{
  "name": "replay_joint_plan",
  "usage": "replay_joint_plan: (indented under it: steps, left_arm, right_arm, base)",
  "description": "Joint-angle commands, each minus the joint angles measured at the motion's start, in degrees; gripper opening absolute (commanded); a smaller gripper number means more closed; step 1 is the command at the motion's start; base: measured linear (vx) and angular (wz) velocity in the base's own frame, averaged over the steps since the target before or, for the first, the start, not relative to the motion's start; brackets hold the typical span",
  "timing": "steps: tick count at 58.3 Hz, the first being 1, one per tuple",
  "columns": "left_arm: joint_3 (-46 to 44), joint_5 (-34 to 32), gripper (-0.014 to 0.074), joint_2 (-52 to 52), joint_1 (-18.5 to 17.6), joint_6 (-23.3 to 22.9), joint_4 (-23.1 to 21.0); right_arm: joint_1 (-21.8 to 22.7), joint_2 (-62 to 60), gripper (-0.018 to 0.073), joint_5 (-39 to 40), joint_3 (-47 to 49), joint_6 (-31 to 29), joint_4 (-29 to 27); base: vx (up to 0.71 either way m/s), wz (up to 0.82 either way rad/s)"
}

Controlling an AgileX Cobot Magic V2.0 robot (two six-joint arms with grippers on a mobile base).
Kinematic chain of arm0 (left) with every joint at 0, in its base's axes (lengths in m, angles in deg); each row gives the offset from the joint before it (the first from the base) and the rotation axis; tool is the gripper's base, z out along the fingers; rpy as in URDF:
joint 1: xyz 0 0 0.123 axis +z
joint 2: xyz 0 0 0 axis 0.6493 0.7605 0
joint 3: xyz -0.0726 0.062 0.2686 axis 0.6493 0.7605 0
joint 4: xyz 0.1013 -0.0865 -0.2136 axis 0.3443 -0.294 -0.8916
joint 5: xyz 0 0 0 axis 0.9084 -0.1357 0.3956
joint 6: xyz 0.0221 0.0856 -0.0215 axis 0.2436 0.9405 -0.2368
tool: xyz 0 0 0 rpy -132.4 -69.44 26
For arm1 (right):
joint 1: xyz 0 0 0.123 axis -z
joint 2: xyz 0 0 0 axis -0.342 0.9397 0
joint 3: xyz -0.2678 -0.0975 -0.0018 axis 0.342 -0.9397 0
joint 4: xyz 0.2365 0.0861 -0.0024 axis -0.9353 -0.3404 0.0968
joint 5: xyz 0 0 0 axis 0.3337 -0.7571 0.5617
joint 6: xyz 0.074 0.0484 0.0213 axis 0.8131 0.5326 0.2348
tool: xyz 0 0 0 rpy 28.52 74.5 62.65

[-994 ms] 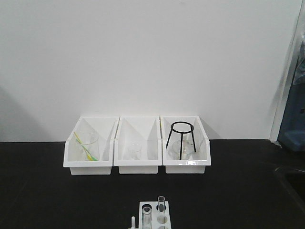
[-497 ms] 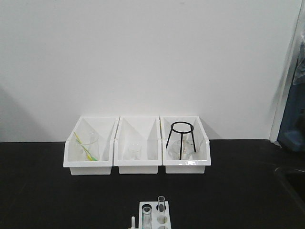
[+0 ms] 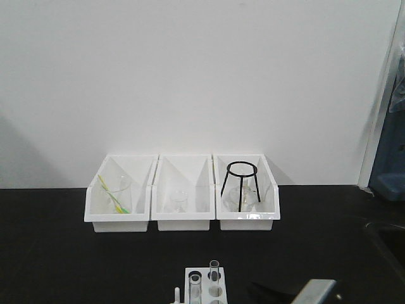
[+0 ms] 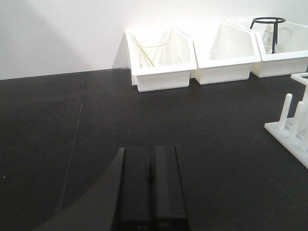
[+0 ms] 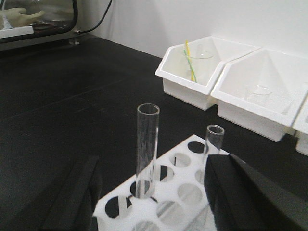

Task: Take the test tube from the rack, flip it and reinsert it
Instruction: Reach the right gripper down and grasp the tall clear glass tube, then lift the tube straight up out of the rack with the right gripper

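Right hand (image 5: 154, 166) is spread wide, one finger on each side of the rack's (image 5: 175, 180) near end, not touching anything; the taller test tube (image 5: 147, 144) stands upright in a hole between them, open rim up, so it looks lined up for a pinch on the glass above the rack top. A second tube (image 5: 214, 139) stands just behind, close to the right finger, so closing room is tight on that side. Left hand (image 4: 151, 154) is closed on nothing, parked low over bare table (image 4: 72, 120), well clear of the rack's pegs (image 4: 288, 109). Rack sits at the table's near edge; three white bins (image 3: 183, 220) line the far edge. Open room above for the flip.
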Motion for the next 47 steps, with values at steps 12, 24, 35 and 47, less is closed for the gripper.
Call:
replay_joint_plan:
  steps: [12, 24, 35, 47]
  left_arm:
    - [-0.23, -4.61, -0.0006, -0.46, -0.01, -0.5, -0.22]
    - [-0.23, -4.61, -0.0006, -0.46, -0.01, -0.5, -0.22]
    - [-0.23, -4.61, -0.0006, -0.46, -0.01, -0.5, -0.22]
    - [-0.23, -4.61, -0.0006, -0.46, -0.01, -0.5, -0.22]
  right_arm:
    - [-0.13, 13.61, 0.0498, 10.22, 12.13, 0.08, 4.19]
    - [-0.13, 19.89, 0.0491, 11.0, 16.57, 0.78, 4.66]
    - [-0.13, 20.5, 0.0294, 11.52, 16.93, 0.73, 4.55]
    - [-0.13, 20.5, -0.0017, 12.78, 16.93, 0.79, 4.66]
  base:
    - [0.0, 0.0]
    - [0.0, 0.0]
    - [0.0, 0.0]
    - [0.0, 0.0]
